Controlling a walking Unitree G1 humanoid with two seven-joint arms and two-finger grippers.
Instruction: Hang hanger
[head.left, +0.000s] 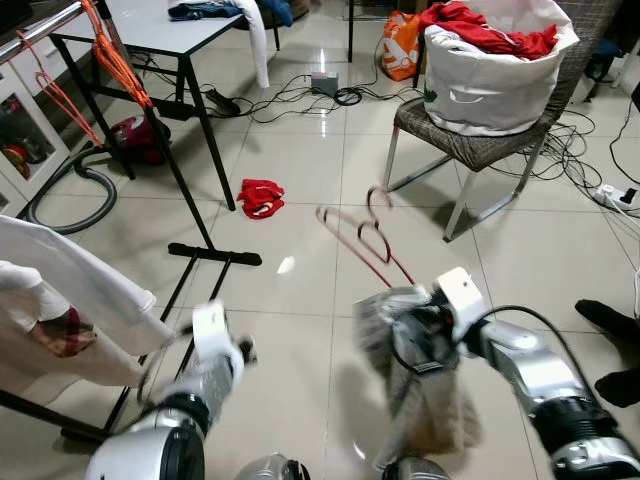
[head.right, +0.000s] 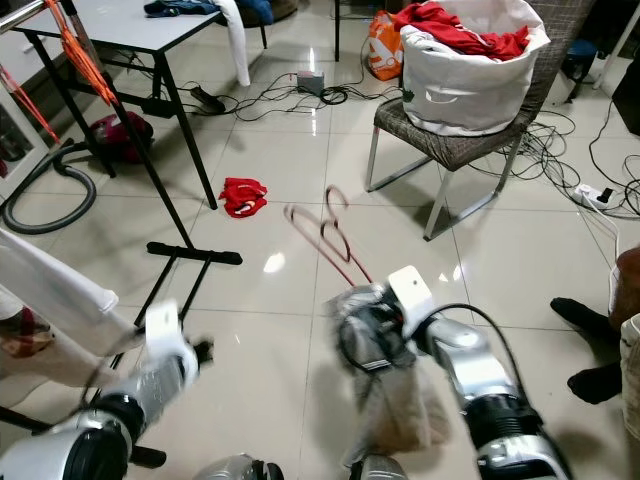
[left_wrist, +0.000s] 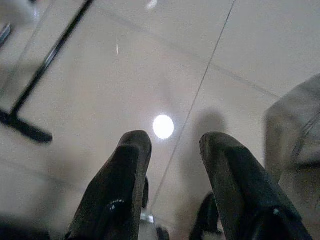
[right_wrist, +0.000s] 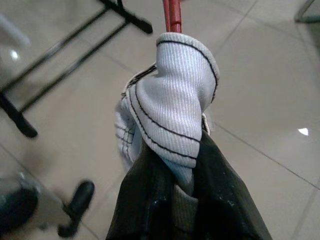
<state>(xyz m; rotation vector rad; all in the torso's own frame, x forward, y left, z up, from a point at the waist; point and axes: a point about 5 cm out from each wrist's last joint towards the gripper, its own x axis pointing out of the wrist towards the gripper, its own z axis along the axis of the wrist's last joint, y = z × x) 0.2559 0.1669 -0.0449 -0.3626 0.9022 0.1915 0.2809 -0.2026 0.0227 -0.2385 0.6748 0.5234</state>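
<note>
Nearest the lens, right pincer (head.left: 410, 320) clamped tight on a bunched grey-white garment (right_wrist: 170, 120), with a red hanger (head.left: 365, 240) pinched through the cloth. Held low in front of the body, hook end jutting forward and up over the tiled floor (head.left: 300, 170), blurred as if mid-swing. Gripped at the collar, probably so shirt and hanger travel together as 1 load. Left pincer (left_wrist: 172, 165) carried nothing, its 2 black fingers apart, pointed down at bare tile beside the black foot of a clothes rack (head.left: 215, 255). Judged free to steady the hanger later. To the robot's left, a white shirt (head.left: 70, 290) already draped on that rack; further up, orange hangers (head.left: 115, 55) slung near a grey desk (head.left: 170, 30). Ahead, a chair (head.left: 460, 140) bearing a white laundry basket (head.left: 495, 75) of red clothes, plus 1 red item (head.left: 261, 196) dropped on the floor. Hanging not yet done; rail well apart from the load.
</note>
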